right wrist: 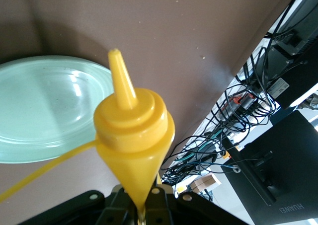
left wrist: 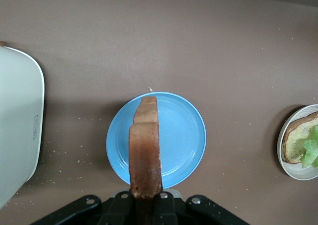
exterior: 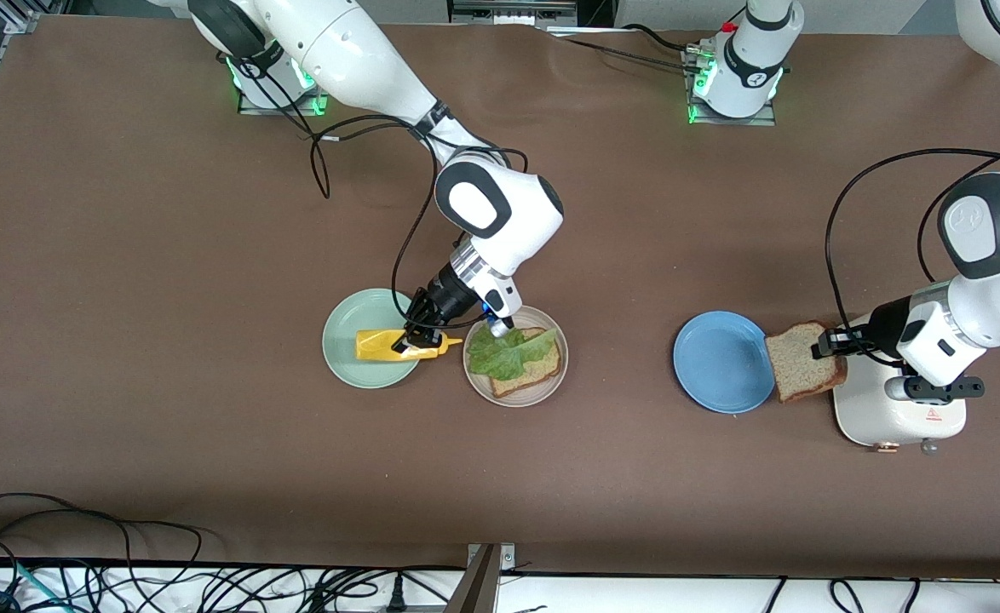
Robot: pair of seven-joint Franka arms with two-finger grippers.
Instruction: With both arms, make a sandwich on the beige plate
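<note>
So the right gripper [exterior: 412, 339] is clamped tight on a yellow plastic squeeze bottle [exterior: 398, 345], holding it over the round mint green plate [exterior: 348, 353]. At that plate's 3 o'clock in the front view sits the round pale beige plate [exterior: 553, 385], carrying a brown bread slice [exterior: 537, 368] topped with a ruffled green lettuce leaf [exterior: 508, 352]. The left gripper [exterior: 828, 343] is pinched shut on a second brown bread slice [exterior: 800, 362], over the table between the round blue plate [exterior: 717, 362] and the white toaster [exterior: 896, 417].
</note>
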